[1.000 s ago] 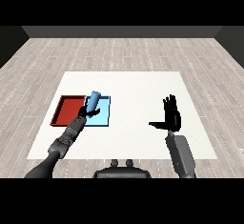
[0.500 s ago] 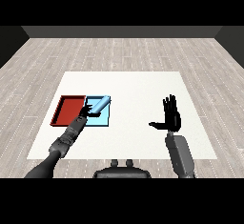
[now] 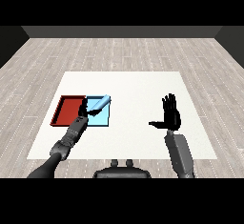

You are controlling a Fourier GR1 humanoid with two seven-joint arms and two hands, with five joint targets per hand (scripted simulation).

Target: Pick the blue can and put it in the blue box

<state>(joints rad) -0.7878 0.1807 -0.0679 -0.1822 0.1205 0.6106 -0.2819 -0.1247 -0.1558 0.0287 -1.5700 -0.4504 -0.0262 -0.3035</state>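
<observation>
Blue can [image 3: 100, 105] tilted over, lying diagonally inside the light blue tray [image 3: 101, 120], top end toward the tray's far right corner, beside red tray.

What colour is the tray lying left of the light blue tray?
Red, seen in the head view: the red tray beside the light blue tray.
</observation>
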